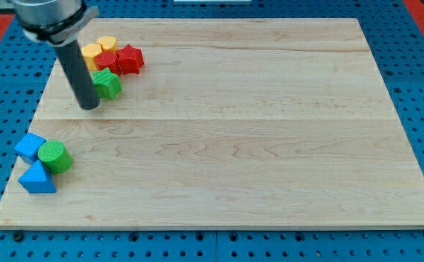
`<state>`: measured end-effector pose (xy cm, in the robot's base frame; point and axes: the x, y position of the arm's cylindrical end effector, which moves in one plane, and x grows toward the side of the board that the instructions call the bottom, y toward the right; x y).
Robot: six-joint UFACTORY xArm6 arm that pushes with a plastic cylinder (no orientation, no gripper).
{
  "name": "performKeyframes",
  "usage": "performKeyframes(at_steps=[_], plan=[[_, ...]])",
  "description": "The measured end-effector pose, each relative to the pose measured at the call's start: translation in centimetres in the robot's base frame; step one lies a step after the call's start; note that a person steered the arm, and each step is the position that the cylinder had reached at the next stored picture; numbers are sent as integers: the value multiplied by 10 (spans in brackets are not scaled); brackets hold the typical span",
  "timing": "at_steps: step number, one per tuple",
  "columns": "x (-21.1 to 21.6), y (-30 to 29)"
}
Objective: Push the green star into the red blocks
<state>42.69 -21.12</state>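
The green star (pixel 108 84) lies near the view's top left, just below two red blocks: a red star-like block (pixel 129 59) and a red block (pixel 109 62) to its left. The green star touches or nearly touches the lower red block. My tip (pixel 89 106) is at the end of the dark rod, just left of and slightly below the green star, close against it.
Two yellow blocks, one (pixel 92 52) and another (pixel 107 43), sit left of and above the red ones. At the view's lower left a blue cube (pixel 30 146), a green cylinder (pixel 54 156) and a blue triangle (pixel 38 179) cluster near the wooden board's (pixel 233 145) edge.
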Motion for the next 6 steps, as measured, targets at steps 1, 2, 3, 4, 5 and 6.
performKeyframes(at_steps=[1, 2, 3, 4, 5, 6], plan=[[-4, -12], [-29, 30], [-42, 37], [2, 38], [76, 98], [149, 80]])
